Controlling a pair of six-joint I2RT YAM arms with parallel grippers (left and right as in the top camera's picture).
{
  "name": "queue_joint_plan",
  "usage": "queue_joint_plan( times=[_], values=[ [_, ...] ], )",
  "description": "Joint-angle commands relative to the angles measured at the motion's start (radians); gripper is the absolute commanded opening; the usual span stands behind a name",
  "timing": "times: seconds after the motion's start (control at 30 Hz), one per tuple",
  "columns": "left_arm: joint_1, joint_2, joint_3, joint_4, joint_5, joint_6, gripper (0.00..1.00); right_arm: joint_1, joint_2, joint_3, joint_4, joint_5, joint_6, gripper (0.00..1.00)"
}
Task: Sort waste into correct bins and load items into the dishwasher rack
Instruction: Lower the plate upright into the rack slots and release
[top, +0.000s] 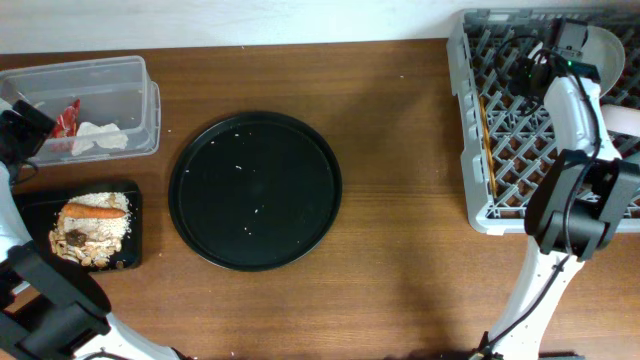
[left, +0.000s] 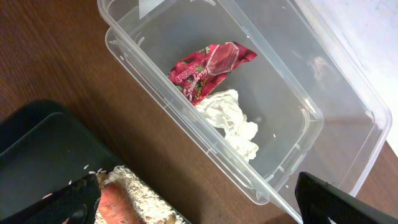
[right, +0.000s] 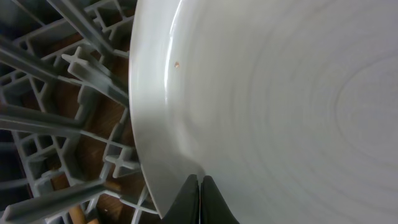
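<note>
Brown worktop (top: 400, 200) carries one clear tub (top: 110, 72) holding one red wrapper (top: 67, 118) and one tissue (top: 100, 137), one shallow black tray (top: 135, 215) with one carrot (top: 95, 211) on rice (top: 112, 230), and one grey rack (top: 480, 190) where the right pincer (right: 199, 199) sits closed at the rim of one white plate (right: 280, 93), while the left pincer (left: 199, 202) gapes wide and empty above the tub.

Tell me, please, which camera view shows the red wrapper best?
The left wrist view: the red wrapper lies large and mid-frame, its print visible, in the clear tub touching the crumpled tissue. Overhead shows it only as a small red patch near the tub's left end. The right wrist view shows just the plate and rack.
</note>
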Motion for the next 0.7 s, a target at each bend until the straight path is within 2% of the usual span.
queue_joint_plan(
  times=[0.0,0.27,0.67],
  values=[
    [0.003,-0.012,0.005,0.002,0.0,-0.002,0.99,0.038,-0.02,-0.009,-0.034,0.011,-0.002,0.04],
    [0.003,-0.012,0.005,0.002,0.0,-0.002,0.99,0.051,-0.01,-0.01,-0.09,0.015,-0.001,0.04],
    [0.003,-0.012,0.005,0.002,0.0,-0.002,0.99,0.05,0.012,-0.01,-0.085,0.016,0.017,0.04]
  ],
)
